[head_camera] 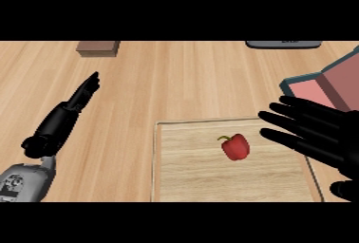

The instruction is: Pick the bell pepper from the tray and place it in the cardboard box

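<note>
The wooden bench (175, 80) spread wide, with bare room beyond the tray (196, 178). The tray lay at the near side, its rim low. A pinkish box (336, 80) with teal edges, probably the target, stood just past the tray's right corner, partly out of view. The right robot hand (329, 137) hovered spread wide over the tray's right rim. The left robot hand (70, 109) rested at the left, fingers straight. The red bell pepper (236, 147) lay near the tray's middle, apart from the fingers. It looked light, glossy, likely slippery, so gripping across its body seemed safer than by the stem.
</note>
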`<action>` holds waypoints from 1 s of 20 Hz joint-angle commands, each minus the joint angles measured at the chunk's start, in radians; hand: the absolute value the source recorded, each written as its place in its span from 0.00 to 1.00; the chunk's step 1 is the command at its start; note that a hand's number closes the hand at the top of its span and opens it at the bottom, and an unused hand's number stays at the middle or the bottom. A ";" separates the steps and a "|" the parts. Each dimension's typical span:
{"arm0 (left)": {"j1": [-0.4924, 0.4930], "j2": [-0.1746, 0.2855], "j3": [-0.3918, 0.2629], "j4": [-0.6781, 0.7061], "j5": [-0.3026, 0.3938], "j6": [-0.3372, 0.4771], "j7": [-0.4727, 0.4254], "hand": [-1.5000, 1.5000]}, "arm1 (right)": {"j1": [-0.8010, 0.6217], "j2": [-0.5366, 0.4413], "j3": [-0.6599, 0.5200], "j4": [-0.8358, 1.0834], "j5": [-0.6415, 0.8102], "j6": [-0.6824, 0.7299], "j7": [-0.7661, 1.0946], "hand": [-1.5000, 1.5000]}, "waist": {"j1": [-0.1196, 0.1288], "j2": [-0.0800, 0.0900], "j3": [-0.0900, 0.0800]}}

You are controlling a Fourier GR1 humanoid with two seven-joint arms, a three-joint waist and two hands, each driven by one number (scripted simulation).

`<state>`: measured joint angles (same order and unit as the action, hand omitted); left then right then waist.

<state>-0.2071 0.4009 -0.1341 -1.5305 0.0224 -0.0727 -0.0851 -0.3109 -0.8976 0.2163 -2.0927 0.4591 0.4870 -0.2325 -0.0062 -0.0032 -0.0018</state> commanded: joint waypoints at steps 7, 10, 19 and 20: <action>-0.019 0.004 0.046 -0.030 0.004 -0.043 0.045 0.50 | 0.018 0.154 0.268 -0.156 0.263 0.145 0.376 0.00 | 0.012 0.002 0.001; -0.015 -0.039 0.023 -0.043 -0.033 -0.028 0.039 0.50 | 0.078 0.188 0.285 -0.230 0.280 0.211 0.435 0.00 | 0.005 0.001 0.001; 0.030 -0.088 0.046 -0.010 -0.077 -0.050 -0.020 0.50 | 0.029 0.289 0.303 -0.064 0.475 0.170 0.354 0.00 | 0.009 0.004 0.002; 0.050 -0.086 0.040 -0.039 -0.088 -0.057 -0.010 0.50 | 0.009 0.343 0.320 -0.077 0.487 0.201 0.398 0.00 | 0.010 0.003 0.002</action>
<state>-0.1938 0.3371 -0.0877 -1.5526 -0.0401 -0.1261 -0.0803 -0.2729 -0.6098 0.5309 -2.2099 0.8784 0.6869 0.1691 0.0023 -0.0004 0.0000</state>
